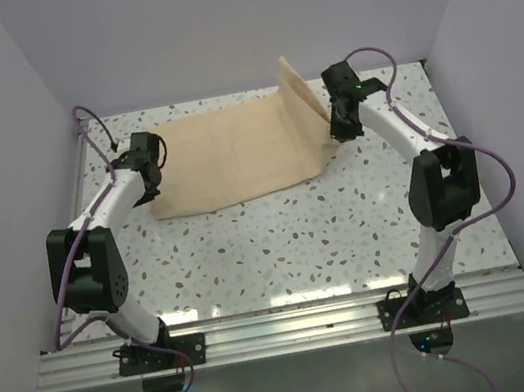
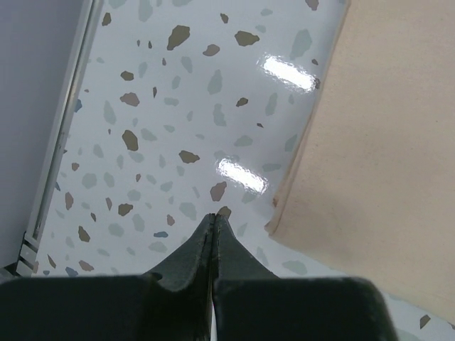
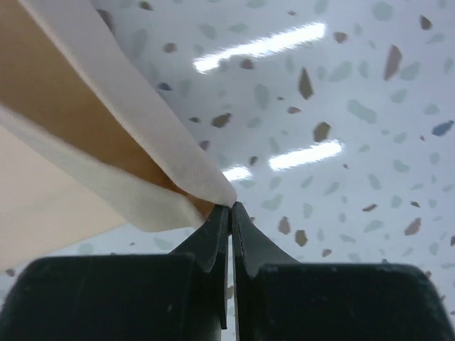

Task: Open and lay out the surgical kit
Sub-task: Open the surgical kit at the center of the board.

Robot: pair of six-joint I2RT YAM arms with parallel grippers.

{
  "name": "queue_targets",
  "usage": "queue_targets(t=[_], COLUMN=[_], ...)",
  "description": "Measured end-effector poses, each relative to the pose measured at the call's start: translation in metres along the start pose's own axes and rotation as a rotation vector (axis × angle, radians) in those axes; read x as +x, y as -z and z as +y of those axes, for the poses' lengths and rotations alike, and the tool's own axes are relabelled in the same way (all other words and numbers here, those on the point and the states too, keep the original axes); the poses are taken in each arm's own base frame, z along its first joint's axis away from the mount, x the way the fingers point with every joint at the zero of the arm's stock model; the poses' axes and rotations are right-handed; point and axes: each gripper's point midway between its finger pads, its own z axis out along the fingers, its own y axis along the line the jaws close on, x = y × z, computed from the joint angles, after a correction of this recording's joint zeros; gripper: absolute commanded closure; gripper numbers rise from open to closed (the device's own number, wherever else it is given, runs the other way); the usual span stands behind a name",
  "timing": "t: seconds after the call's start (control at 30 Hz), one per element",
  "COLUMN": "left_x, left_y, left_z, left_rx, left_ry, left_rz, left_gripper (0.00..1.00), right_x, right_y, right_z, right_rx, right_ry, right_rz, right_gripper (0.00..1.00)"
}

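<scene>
**Q:** Where is the kit, and what has hold of it?

**A:** A beige-tan cloth wrap (image 1: 235, 160) lies spread over the far middle of a white speckled table top (image 1: 281, 243); most of it is flat, but its right end stands up as a raised flap. The right gripper (image 3: 230, 207) is pinched closed on the edge of that flap, a doubled fold of cloth caught between its tips. The left gripper (image 2: 214, 220) sits over bare table just beside the wrap's near left corner; its fingers are pressed together with nothing between them, and they do not touch the cloth. Nothing else of the kit shows in any view.

**Q:** How is the cloth likely to behave?

**A:** It looks light, soft and limp; it sags and folds wherever it is not held, so only the pinched part will follow the gripper, and the rest will probably drag or slump. The table looks glossy, so the whole sheet may slide rather than unfold if pulled sideways.

**Q:** Where is it best to grip?

**A:** At an edge or corner, taking a single layer if possible; the near left corner looks a fair place to pin or pinch while the right end is laid out.
</scene>
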Motion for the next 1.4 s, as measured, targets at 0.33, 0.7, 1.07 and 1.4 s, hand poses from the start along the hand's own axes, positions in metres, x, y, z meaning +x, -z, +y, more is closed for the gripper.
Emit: queue_targets(t=[0.33,0.7,1.07,1.4], left_x=[0.004,0.006,-0.016,0.006], left_y=[-0.012,-0.006,0.029,0.043], left_z=[0.006,0.005,0.006,0.017], left_rx=[-0.054,-0.027,0.076,0.111], left_ry=[-0.020,-0.018,0.057,0.059], left_rz=[0.029,0.045,-0.020,-0.015], left_gripper=[0.98,0.01,0.07,0.10], right_x=[0.065,0.010,-0.068,-0.107], right_y=[-0.049,-0.035,-0.015,-0.121], right_z=[-0.099,-0.130,-0.081,-0.041], right_rx=[0.215,0.311,0.068,0.007], right_ry=[-0.055,-0.109,-0.183,-0.185], right_rz=[0.194,0.092,-0.085,-0.073], right_gripper=[0.14,0.13,0.20,0.32])
